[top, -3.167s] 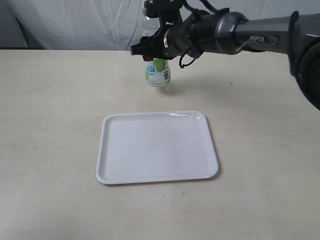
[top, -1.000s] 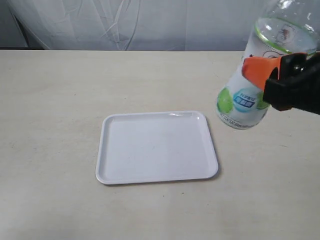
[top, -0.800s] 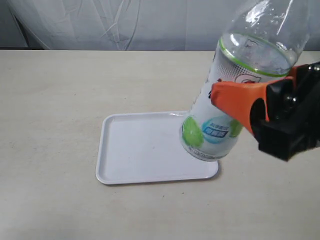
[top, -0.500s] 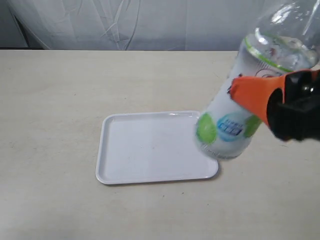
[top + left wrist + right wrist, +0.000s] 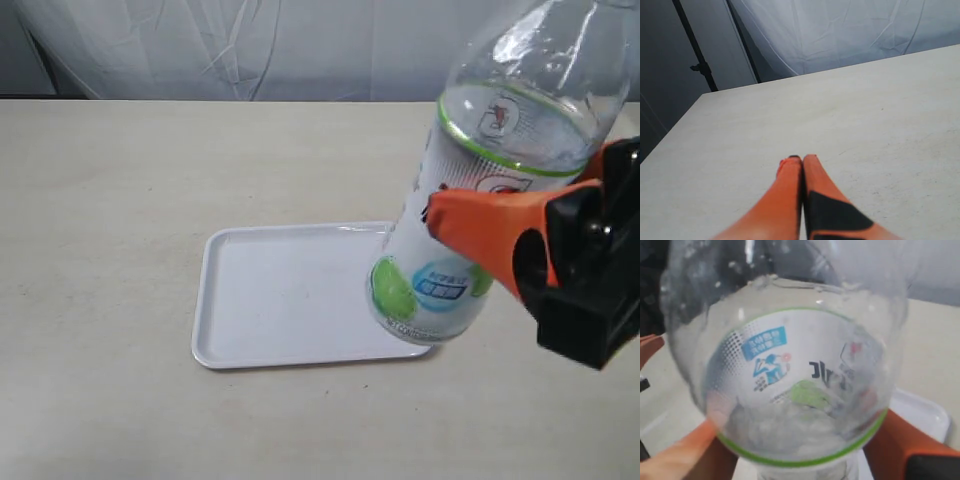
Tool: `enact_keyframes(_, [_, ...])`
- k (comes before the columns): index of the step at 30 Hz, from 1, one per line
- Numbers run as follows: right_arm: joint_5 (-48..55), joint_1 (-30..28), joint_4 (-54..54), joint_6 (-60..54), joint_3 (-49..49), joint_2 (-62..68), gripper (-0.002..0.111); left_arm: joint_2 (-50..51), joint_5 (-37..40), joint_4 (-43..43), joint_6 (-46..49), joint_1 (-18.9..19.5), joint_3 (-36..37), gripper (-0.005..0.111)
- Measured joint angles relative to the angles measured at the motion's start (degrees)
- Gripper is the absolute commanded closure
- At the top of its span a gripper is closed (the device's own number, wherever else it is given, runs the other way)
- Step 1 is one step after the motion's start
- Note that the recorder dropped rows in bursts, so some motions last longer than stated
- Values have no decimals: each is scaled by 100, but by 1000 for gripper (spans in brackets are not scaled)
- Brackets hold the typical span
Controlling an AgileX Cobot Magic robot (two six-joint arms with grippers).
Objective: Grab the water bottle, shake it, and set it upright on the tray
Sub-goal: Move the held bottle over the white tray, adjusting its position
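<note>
water bottle (image 5: 500, 180): clear glossy plastic | tray (image 5: 290, 300): smooth white plastic | table (image 5: 100, 200): matt

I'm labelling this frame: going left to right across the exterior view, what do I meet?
Tray → bottle. The right gripper clamps the bottle and overlaps it, so it is left unordered.

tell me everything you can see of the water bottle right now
The water bottle is clear plastic, with a white label edged by a green band and bearing green and blue marks near the base. Droplets cling inside. It is tilted, base down toward the tray, cap out of frame. The right gripper is shut on it, orange fingers pressing its label on both sides.
</note>
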Motion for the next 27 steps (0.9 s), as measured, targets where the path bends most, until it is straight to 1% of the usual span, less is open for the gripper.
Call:
enact_keyframes(1, [29, -13, -157, -34, -29, 8, 109, 0, 0, 0, 0, 0, 0, 107])
enact_keyframes(2, [119, -94, -570, 216, -82, 13, 109, 0, 0, 0, 0, 0, 0, 107])
enact_keyframes(4, [355, -294, -1535, 1256, -143, 13, 109, 0, 0, 0, 0, 0, 0, 107])
enact_keyframes(6, [539, -394, -1995, 2010, -152, 40, 109, 0, 0, 0, 0, 0, 0, 107])
enact_keyframes(8, [477, -368, -1793, 2061, -139, 107, 109, 0, 0, 0, 0, 0, 0, 107])
enact_keyframes(12, [474, -146, -833, 1452, -5, 375, 109, 0, 0, 0, 0, 0, 0, 107])
enact_keyframes(15, [614, -90, -542, 1276, -29, 342, 109, 0, 0, 0, 0, 0, 0, 107])
enact_keyframes(18, [381, -86, -596, 1226, -356, 123, 109, 0, 0, 0, 0, 0, 0, 107])
enact_keyframes(20, [125, -86, -836, 1226, -572, 18, 109, 0, 0, 0, 0, 0, 0, 107])
enact_keyframes(22, [87, -76, -1072, 1215, -694, -5, 109, 0, 0, 0, 0, 0, 0, 107])
enact_keyframes(24, [465, -63, -1136, 1215, -625, 137, 109, 0, 0, 0, 0, 0, 0, 107])
enact_keyframes(27, [972, -63, -1085, 1215, -129, 570, 109, 0, 0, 0, 0, 0, 0, 107])
